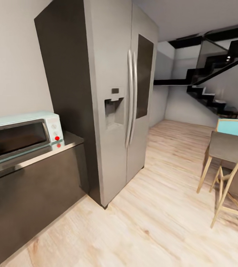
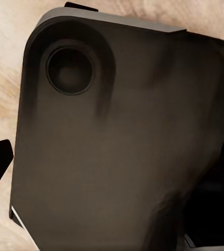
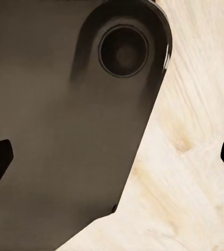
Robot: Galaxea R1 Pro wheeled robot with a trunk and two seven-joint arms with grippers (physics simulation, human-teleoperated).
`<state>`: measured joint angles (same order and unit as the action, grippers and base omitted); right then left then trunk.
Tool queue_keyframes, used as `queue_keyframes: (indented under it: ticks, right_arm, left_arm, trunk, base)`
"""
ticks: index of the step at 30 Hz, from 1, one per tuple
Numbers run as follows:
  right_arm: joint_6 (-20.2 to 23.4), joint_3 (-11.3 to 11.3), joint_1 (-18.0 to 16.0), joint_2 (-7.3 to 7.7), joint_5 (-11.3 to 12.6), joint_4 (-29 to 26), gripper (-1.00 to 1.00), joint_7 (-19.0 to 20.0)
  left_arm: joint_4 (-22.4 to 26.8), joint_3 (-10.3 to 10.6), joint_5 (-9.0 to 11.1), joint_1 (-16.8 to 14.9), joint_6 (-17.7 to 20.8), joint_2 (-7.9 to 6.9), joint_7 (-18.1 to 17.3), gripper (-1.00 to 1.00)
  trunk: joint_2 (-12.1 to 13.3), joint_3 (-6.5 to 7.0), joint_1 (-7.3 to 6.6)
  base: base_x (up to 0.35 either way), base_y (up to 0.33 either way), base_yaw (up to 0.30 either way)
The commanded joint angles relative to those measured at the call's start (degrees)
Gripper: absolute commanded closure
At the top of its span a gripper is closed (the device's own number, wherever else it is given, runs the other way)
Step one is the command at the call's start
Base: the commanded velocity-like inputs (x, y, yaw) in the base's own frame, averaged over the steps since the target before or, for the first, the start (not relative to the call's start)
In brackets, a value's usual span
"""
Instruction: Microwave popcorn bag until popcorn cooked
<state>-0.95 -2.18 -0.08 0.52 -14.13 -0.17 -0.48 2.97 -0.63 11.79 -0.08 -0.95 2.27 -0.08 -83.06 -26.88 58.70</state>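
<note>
From the head camera I had the microwave (image 1: 22,135) at the left edge of the frame, sitting on the countertop (image 1: 69,142) with its dark glass door closed and its white control panel facing the steel fridge (image 1: 122,104) that filled the middle. A table (image 1: 230,148) with wooden chairs (image 1: 228,128) stood at the right over the light wood floor (image 1: 152,215), and a dark staircase (image 1: 211,96) climbed in the upper right. I could not find the popcorn bag anywhere on the stretch of counter I was looking at, so I judged it lay further along, past the left edge.

Both wrist cameras looked down over the robot's own dark base (image 2: 117,146) to the floor. On the left gripper (image 2: 114,162) and the right gripper (image 3: 114,157) I saw black fingertips at opposite edges of each picture, spread wide with nothing between them.

I expected the bag to be light and soft, its wrinkled sides giving way under a squeeze and likely to spill kernels if tipped. My plan was to pinch it gently at the rolled rim, or across the upper body, keeping it upright.
</note>
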Motion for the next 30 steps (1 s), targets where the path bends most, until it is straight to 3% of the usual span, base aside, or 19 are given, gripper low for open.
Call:
queue_keyframes:
  ticks: [1, 22, 27, 30]
  right_arm:
    - [-0.1, -0.2, 0.0, 0.01, -0.2, 0.0, -1.00, 0.0]
    - [-0.2, -0.2, 0.0, 0.01, -0.2, 0.0, -1.00, 0.0]
    - [-0.2, -0.2, 0.0, 0.01, -0.2, 0.0, -1.00, 0.0]
    - [-0.2, -0.2, 0.0, 0.01, -0.2, 0.0, -1.00, 0.0]
  left_arm:
    - [0.0, 0.0, 0.6, 0.0, -0.1, 0.01, 0.0, -1.00]
    - [0.0, 0.0, 1.6, 0.0, -0.1, -0.09, 0.0, -1.00]
    - [0.0, 0.0, 4.5, 0.0, -0.1, -0.16, 0.0, -1.00]
    - [0.0, 0.0, 5.1, 0.0, -0.2, -0.16, 0.0, -1.00]
  trunk:
    - [0.0, -0.05, 0.03]
    - [0.0, -0.05, 0.03]
    - [0.0, -0.05, 0.03]
    - [0.0, -0.05, 0.03]
  base:
    - [0.301, -0.153, 0.275]
    - [0.299, -0.112, 0.275]
    - [0.233, -0.002, 0.275]
    - [0.183, 0.000, 0.275]
